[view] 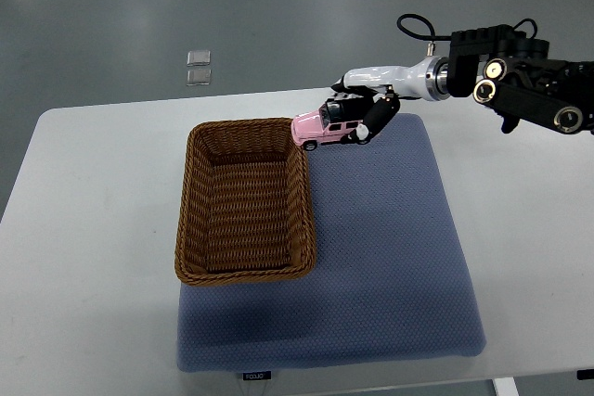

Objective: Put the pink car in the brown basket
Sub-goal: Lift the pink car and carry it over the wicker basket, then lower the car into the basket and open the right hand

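A pink toy car (pixel 318 130) hangs just past the far right corner of the brown wicker basket (pixel 198 220), nose pointing left toward the rim. My right hand (pixel 360 113) comes in from the right edge and its fingers are curled around the car's rear half. The basket sits on the left part of a blue mat (pixel 390 257) and nothing shows inside it. The left arm does not appear.
The mat lies on a white table (pixel 93 229) whose far edge runs just behind the hand. Two small clear squares (pixel 199 67) lie on the grey floor beyond. The right arm's black joints (pixel 529 81) hover over the table's far right.
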Motion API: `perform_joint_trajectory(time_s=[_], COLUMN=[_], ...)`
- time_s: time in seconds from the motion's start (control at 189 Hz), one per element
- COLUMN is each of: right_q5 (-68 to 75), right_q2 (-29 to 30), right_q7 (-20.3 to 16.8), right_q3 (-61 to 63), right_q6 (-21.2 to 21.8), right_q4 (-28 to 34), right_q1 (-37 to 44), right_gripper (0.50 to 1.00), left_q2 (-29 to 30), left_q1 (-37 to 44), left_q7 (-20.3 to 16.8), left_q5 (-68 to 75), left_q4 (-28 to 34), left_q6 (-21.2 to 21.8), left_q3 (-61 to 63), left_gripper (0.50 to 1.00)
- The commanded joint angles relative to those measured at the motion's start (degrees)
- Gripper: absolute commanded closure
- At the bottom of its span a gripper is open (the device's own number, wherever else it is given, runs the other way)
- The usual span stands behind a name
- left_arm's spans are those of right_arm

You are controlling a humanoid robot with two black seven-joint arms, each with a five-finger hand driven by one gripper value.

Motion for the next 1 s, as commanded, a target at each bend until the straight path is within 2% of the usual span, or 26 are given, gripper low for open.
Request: perform_joint_trajectory(time_s=[0.0, 0.127, 0.175, 0.18, 0.19, 0.365, 0.646, 0.751, 0.757, 0.762, 0.767, 0.772, 0.778, 0.783, 0.788, 0.794, 0.799, 0.804, 0.81, 0.82, 0.836, 0.91, 0.995], right_q5=[0.2, 0.1, 0.1, 0.1, 0.1, 0.1, -0.5, -0.6, -0.6, -0.6, -0.6, -0.6, -0.6, -0.6, -0.6, -0.6, -0.6, -0.6, -0.6, -0.6, -0.6, -0.2, 0.0], right_q2=[5.2, 10.9, 10.9, 13.0, 13.4, 18.1, 19.2, 19.2, 19.2, 19.2, 19.2, 19.2, 19.2, 19.2, 19.2, 19.2, 19.2, 19.2, 19.2, 19.2, 19.2, 19.2, 19.2], right_q7=[0.0, 0.0, 0.0, 0.0, 0.0, 0.1, 0.1, 0.1, 0.1, 0.1, 0.1, 0.1, 0.1, 0.1, 0.1, 0.1, 0.1, 0.1, 0.2, 0.2, 0.2, 0.2, 0.2], right_q3=[-0.8, -1.5, -1.5, -1.9, -1.9, -1.9, -1.9, -1.9, -1.9, -1.9, -1.9, -1.9, -1.9, -1.9, -1.8, -1.8, -1.9, -1.9, -1.8, -1.8, -1.8, -1.8, -1.7], right_q6=[0.0, -0.4, -0.4, -0.8, -0.8, -1.0, -1.2, -3.1, -3.2, -3.2, -3.2, -3.2, -3.3, -3.3, -3.4, -3.4, -3.4, -3.4, -3.5, -3.5, -3.5, -3.5, -3.4], right_q4=[-3.0, -6.6, -6.6, -8.1, -8.3, -12.4, -16.1, -16.5, -16.5, -16.5, -16.5, -16.5, -16.5, -16.5, -16.5, -16.5, -16.5, -16.5, -16.5, -16.5, -16.5, -16.5, -16.5], right_q1=[0.4, 0.3, 0.3, 0.1, 0.0, -1.1, -3.8, -5.0, -5.0, -5.0, -5.1, -5.1, -5.2, -5.2, -5.3, -5.3, -5.5, -5.5, -5.6, -5.6, -5.7, -5.9, -5.8], right_gripper=[1.000, 1.000, 1.000, 1.000, 1.000, 1.000, 1.000, 1.000, 0.975, 0.975, 0.939, 0.938, 0.894, 0.893, 0.855, 0.854, 0.816, 0.816, 0.787, 0.787, 0.748, 0.665, 0.595], left_q2=[0.0, 0.0, 0.0, 0.0, 0.0, 0.0, 0.0, 0.0, 0.0, 0.0, 0.0, 0.0, 0.0, 0.0, 0.0, 0.0, 0.0, 0.0, 0.0, 0.0, 0.0, 0.0, 0.0], left_q1=[0.0, -0.1, -0.1, -0.1, 0.0, -0.1, 0.0, -0.1, -0.1, -0.1, -0.1, -0.1, -0.1, -0.1, -0.1, -0.1, -0.1, -0.1, -0.1, -0.1, -0.1, -0.1, -0.1], left_q7=[0.0, 0.0, 0.0, 0.0, 0.0, 0.0, 0.0, 0.0, 0.0, 0.0, 0.0, 0.0, 0.0, 0.0, 0.0, 0.0, 0.0, 0.0, 0.0, 0.0, 0.0, -0.1, 0.0], left_q5=[0.0, 0.0, 0.0, 0.0, 0.0, 0.0, 0.0, 0.0, 0.0, 0.0, 0.0, 0.0, 0.0, 0.0, 0.0, 0.0, 0.0, 0.0, 0.0, 0.0, 0.0, 0.0, 0.0], left_q4=[-0.1, -0.2, -0.2, -0.3, -0.3, -0.5, -0.5, -0.5, -0.5, -0.5, -0.5, -0.5, -0.5, -0.5, -0.5, -0.5, -0.5, -0.5, -0.5, -0.5, -0.5, -0.5, -0.5], left_q6=[0.0, 0.0, 0.0, -0.1, -0.1, 0.0, 0.0, 0.0, 0.0, 0.0, 0.0, 0.0, 0.0, 0.0, 0.0, 0.0, 0.0, 0.0, 0.0, 0.0, 0.0, -0.1, 0.0], left_q3=[0.1, 0.2, 0.2, 0.2, 0.2, 0.2, 0.3, 0.3, 0.3, 0.3, 0.3, 0.3, 0.3, 0.3, 0.3, 0.3, 0.3, 0.3, 0.3, 0.3, 0.3, 0.3, 0.3], left_gripper=[0.500, 0.500, 0.500, 0.500, 0.500, 0.500, 0.500, 0.500, 0.500, 0.500, 0.500, 0.500, 0.500, 0.500, 0.500, 0.500, 0.500, 0.500, 0.500, 0.500, 0.500, 0.500, 0.500])
